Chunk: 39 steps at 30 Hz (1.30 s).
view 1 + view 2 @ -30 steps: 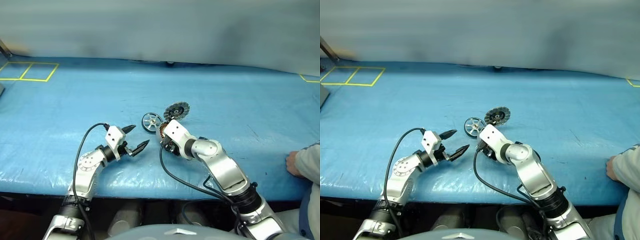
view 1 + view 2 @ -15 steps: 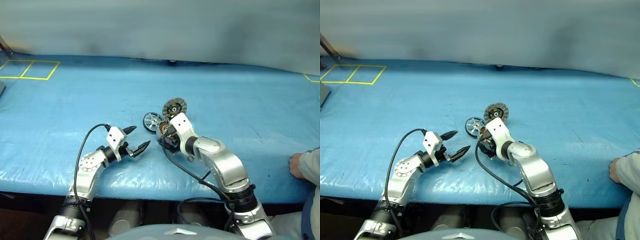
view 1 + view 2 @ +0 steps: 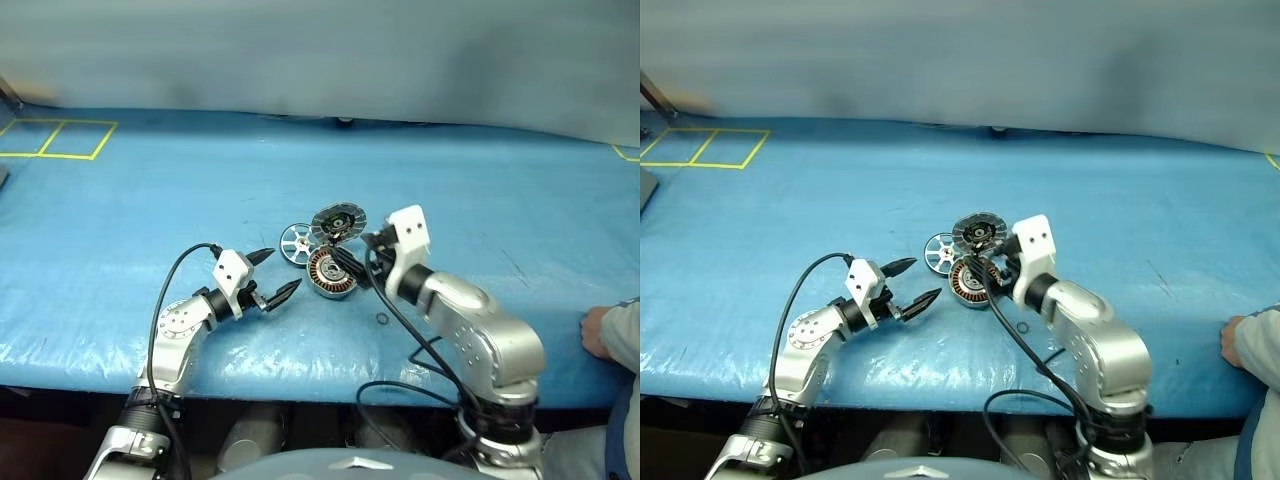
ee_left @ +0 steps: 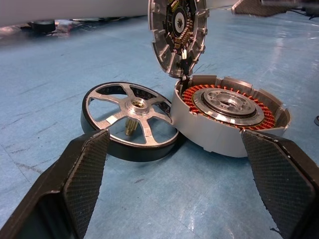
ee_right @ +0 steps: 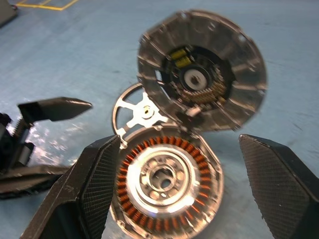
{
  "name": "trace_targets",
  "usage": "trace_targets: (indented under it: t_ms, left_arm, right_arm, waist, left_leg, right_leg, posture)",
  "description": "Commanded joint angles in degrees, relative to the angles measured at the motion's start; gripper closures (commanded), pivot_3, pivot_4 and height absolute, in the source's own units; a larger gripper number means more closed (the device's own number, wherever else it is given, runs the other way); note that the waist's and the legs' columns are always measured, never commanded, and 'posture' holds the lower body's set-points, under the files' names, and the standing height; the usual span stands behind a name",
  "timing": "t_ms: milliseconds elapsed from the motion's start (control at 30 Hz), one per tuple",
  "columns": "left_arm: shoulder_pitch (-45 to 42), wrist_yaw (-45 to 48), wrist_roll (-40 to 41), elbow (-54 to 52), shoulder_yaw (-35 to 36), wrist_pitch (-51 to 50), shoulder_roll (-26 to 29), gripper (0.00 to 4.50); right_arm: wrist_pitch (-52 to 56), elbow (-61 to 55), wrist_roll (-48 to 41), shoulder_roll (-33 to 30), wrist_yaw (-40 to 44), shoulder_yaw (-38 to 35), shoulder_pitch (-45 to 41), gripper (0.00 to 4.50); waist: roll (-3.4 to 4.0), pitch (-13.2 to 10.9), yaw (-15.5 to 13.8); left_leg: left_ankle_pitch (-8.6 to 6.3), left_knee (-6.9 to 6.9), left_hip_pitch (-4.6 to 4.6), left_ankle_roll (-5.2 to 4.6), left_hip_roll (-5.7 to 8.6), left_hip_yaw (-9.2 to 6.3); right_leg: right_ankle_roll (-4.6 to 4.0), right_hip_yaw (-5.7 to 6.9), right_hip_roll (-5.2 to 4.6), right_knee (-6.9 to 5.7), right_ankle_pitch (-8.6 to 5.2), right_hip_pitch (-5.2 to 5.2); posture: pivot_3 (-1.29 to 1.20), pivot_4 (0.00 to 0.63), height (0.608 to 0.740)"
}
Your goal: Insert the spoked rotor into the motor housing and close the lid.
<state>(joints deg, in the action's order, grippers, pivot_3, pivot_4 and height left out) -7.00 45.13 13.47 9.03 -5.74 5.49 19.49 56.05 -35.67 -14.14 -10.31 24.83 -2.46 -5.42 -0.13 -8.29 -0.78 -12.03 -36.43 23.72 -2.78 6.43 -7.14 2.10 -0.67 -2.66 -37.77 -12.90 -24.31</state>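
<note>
The spoked rotor point(image 4: 130, 121) lies on the blue surface point(image 3: 480, 190), touching the motor housing point(image 4: 230, 113). Both hands point(image 3: 270, 276) point(image 3: 992, 262) are wide and empty. The raised lid point(image 4: 178, 34) could fall shut too soon if bumped.

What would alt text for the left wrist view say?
An open motor housing with copper windings lies on a blue table, its lid standing upright. A spoked rotor leans against it, framed by two open black fingers.
</note>
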Motion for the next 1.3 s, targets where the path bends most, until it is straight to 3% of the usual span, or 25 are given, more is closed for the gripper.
trace_targets:
  t_ms: [33,200,333,667,833,1300]
  left_arm:
    - [-1.11,0.76,0.22,-0.27,0.73,0.64,0.45,0.0]
    - [-1.71,2.82,1.59,0.0,0.66,-0.02,0.25,0.0]
    - [-2.45,4.75,1.65,0.8,0.32,-0.58,0.56,0.0]
    - [-4.94,4.45,-1.4,6.74,-2.07,-1.5,-1.25,0.0]
    - [-9.31,-0.78,-5.51,13.69,-1.45,2.81,-3.77,0.0]
    - [-13.24,-5.6,-5.85,19.86,2.32,10.98,-5.13,0.0]
  right_arm:
    - [-15.44,-1.1,-0.27,-1.82,2.62,-2.33,5.13,0.53]
    - [-24.37,1.34,-3.98,-2.7,4.94,-5.49,11.84,0.53]
    - [-28.98,4.25,-0.75,-5.61,5.99,-1.83,15.73,0.53]
    - [-34.33,7.58,-0.4,-5.33,3.7,0.94,14.33,0.53]
    - [-35.27,8.06,-0.24,-5.37,3.05,1.69,13.78,0.53]
    - [-35.97,8.31,0.72,-6.26,0.91,2.74,14.89,0.53]
  waist:
    - [0.01,-0.01,0.2]
    - [0.01,-0.01,0.51]
    - [0.01,-0.01,0.67]
    - [0.01,-0.01,0.49]
    - [-0.01,-0.01,-0.23]
    - [-0.01,0.0,-0.16]
  left_leg:
    - [0.01,0.06,-0.02,0.01,-0.02,0.04]
    - [0.09,0.13,-0.08,0.08,-0.08,0.04]
    - [0.1,0.11,-0.12,0.07,-0.09,0.07]
    - [0.14,0.12,-0.12,0.11,-0.1,0.06]
    - [0.16,0.1,-0.12,0.12,-0.11,0.05]
    - [0.15,0.03,-0.1,0.1,-0.09,0.06]
  right_leg:
    - [0.01,-0.02,0.01,0.0,-0.01,0.0]
    - [0.02,0.0,0.04,-0.01,-0.03,0.02]
    - [0.1,-0.02,0.04,-0.02,-0.08,0.05]
    - [0.06,-0.01,0.04,-0.05,-0.07,0.04]
    - [0.0,0.01,0.05,-0.06,-0.02,0.05]
    - [0.02,0.0,0.05,-0.07,0.01,0.07]
  posture:
    - [0.0,0.15,0.74]
    - [0.0,0.15,0.74]
    - [0.0,0.15,0.74]
    - [0.0,0.15,0.74]
    - [0.0,0.15,0.74]
    - [0.0,0.15,0.74]
